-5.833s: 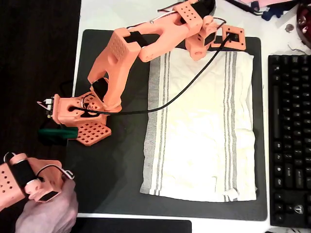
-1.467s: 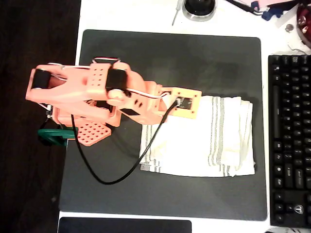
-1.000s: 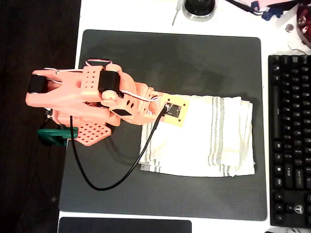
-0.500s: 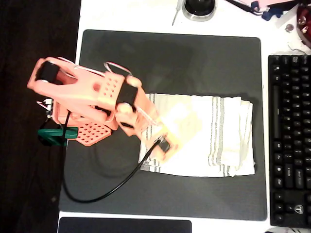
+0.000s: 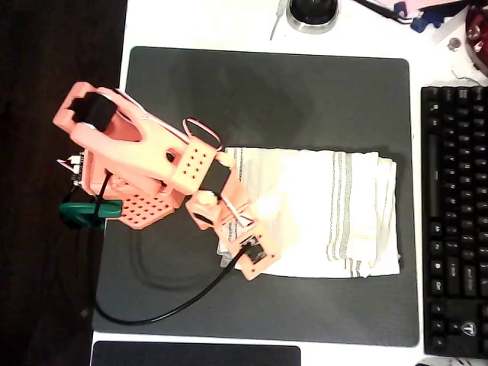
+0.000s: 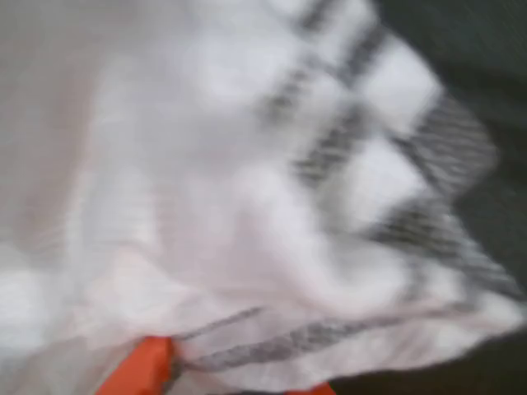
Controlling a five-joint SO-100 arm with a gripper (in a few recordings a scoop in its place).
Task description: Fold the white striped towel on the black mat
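The towel [image 5: 320,213] lies folded in half on the mat [image 5: 267,99], long axis left to right in the overhead view, and the hand [image 5: 242,244] sits over its lower-left corner, the rest stretching away to the right. Whether the hand grips cloth I cannot tell; the wrist view is blurred. Half a second ago the hand was slightly higher up the left edge; the towel has not moved.

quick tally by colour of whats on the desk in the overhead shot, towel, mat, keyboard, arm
black or charcoal: 2, the black mat and the keyboard
white: 1, the white striped towel, lying folded on the mat
orange: 1, the arm, its gripper at the towel's lower left corner
total: 4
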